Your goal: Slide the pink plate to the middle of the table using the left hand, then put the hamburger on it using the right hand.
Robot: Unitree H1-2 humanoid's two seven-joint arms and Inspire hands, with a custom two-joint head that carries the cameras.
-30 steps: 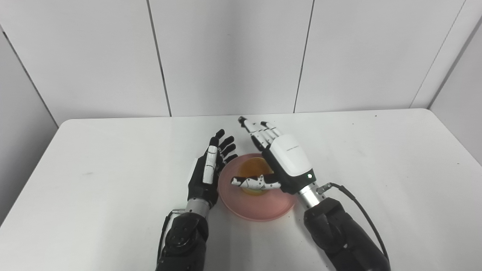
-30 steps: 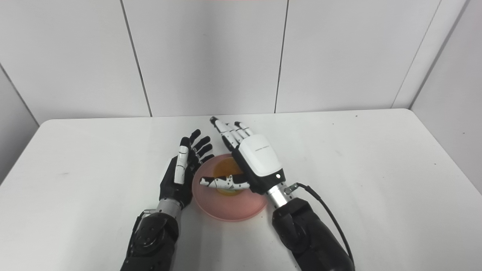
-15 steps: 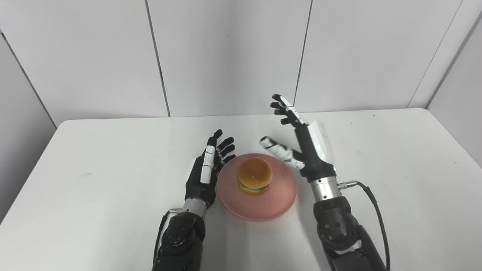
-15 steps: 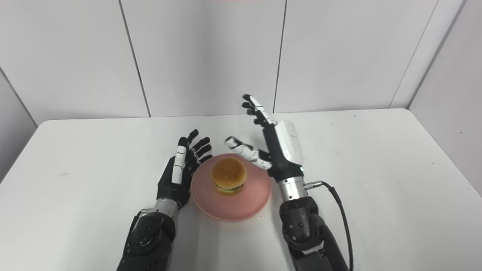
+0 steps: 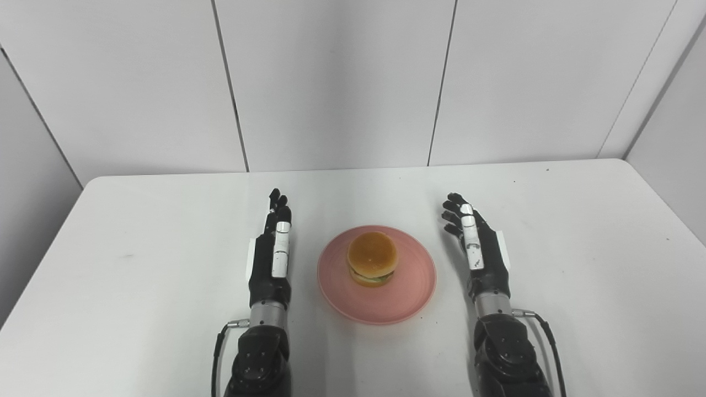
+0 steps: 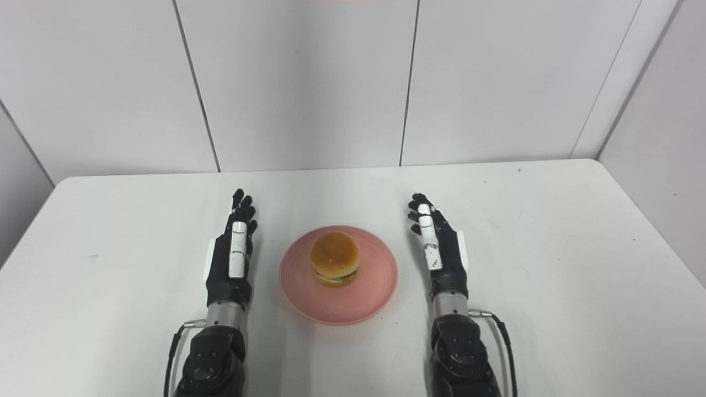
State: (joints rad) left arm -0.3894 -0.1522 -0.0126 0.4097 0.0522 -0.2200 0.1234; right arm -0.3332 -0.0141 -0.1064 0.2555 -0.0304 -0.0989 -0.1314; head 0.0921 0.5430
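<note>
The pink plate lies in the middle of the white table. The hamburger sits upright on the plate, a little behind its centre. My left hand stands on its edge to the left of the plate, open and empty, with a gap between them. My right hand stands on its edge to the right of the plate, open and empty, also apart from it. In the right eye view the plate and hamburger show between both hands.
The table's back edge meets a white panelled wall. Both forearms come in from the bottom edge on either side of the plate.
My right hand has let go of the hamburger, lifted off it and moved back to the right of the plate. My left hand has drawn away to the left.
</note>
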